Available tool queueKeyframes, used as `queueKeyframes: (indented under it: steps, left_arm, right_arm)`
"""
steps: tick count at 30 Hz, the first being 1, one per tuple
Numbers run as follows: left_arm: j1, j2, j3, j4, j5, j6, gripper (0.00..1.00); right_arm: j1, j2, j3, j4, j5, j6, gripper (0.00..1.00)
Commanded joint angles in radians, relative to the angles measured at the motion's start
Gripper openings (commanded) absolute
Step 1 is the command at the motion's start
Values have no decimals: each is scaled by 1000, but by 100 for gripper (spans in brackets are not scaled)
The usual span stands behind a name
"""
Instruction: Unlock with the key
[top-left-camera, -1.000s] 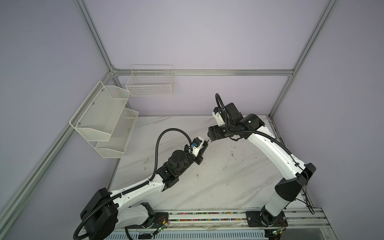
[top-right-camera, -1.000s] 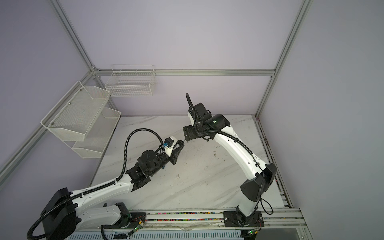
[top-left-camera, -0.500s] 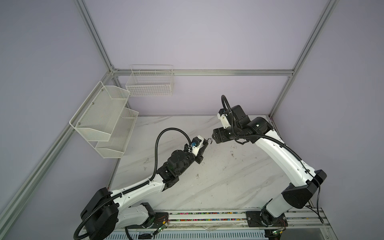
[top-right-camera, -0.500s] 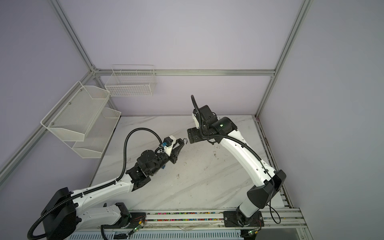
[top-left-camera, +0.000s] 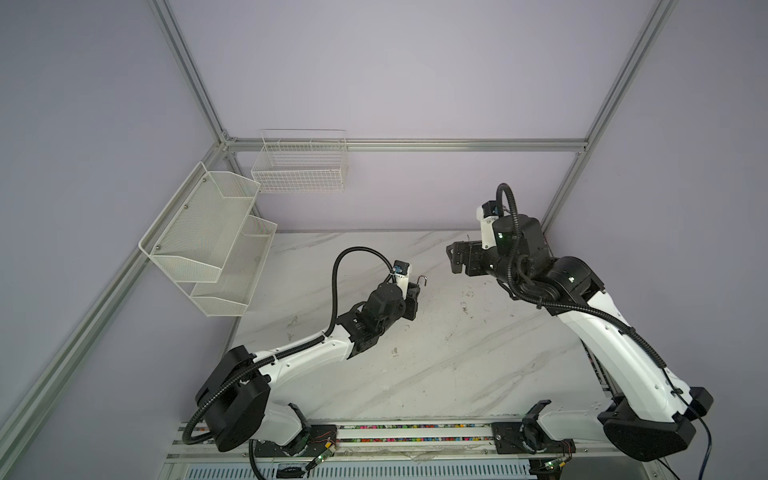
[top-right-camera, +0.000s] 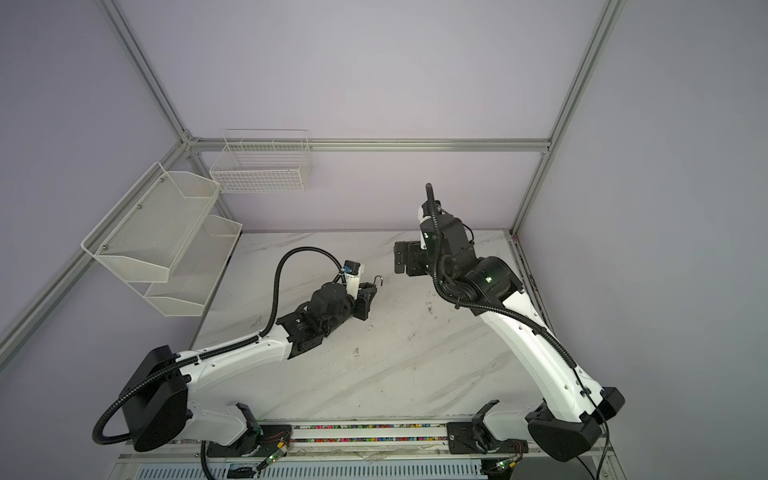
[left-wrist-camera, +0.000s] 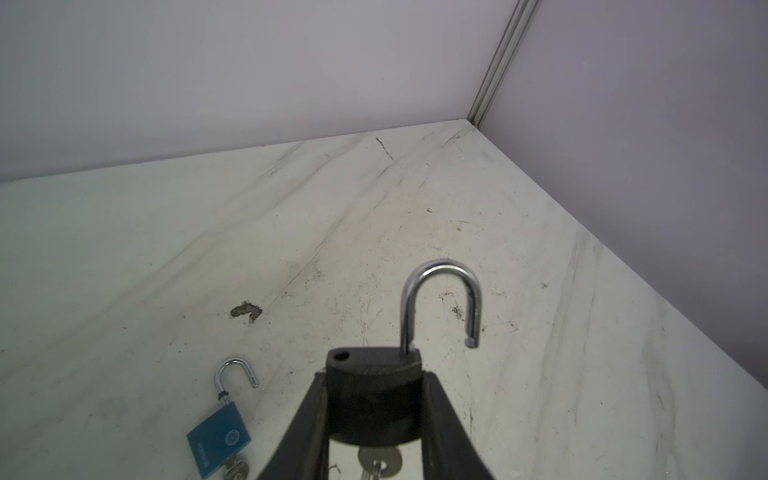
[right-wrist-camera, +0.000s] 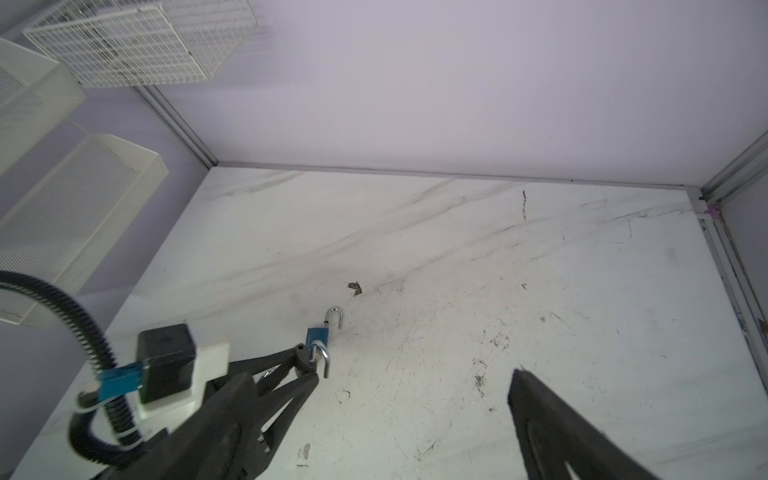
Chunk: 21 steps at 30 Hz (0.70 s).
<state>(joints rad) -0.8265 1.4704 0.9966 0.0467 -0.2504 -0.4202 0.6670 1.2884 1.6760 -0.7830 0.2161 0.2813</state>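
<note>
Withdrawing arm: the right gripper (top-left-camera: 454, 259) was up against the lock a second ago. It has since swung off to the right and far side and now hangs well apart from the lock.
Right gripper state: its jaws have spread wider as it pulled away. They now stand fully apart with nothing between them.
Left gripper state: the left gripper (left-wrist-camera: 374, 376) has sunk a little and turned. It is clamped partway closed on the body of the black padlock (left-wrist-camera: 372, 399), holding it up over the middle of the table (left-wrist-camera: 540, 291).
Shackle: the shackle (left-wrist-camera: 442, 266) stands raised. One leg is still in the body, while the free end is clear of its hole and swung out to the side. It also shows as a small hook in both top views.
Key: the key (left-wrist-camera: 380, 459) hangs in the underside of the black padlock, between the left fingers, and no gripper is holding it.
Other lock: a blue padlock (left-wrist-camera: 219, 436) lies on the table just left of the held one, apart from it. Its own shackle is open too and a key is at its base.
Meaning for the task: with the shackle free and the turning gripper let go and backed off, the unlocking looks done. Setting the lock down appears to be what remains.
</note>
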Motion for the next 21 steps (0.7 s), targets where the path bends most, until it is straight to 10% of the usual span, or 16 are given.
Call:
queueKeyframes:
  steps: [1,21]
  left_arm:
    - [-7,87,205,-210,11,-232,0]
    - [-22,726,848,-763,-26,-468,0]
  right_arm:
    - [-4,-38,-51,163,32,39,97]
    - [-4,-38,-135,457,1,210,97]
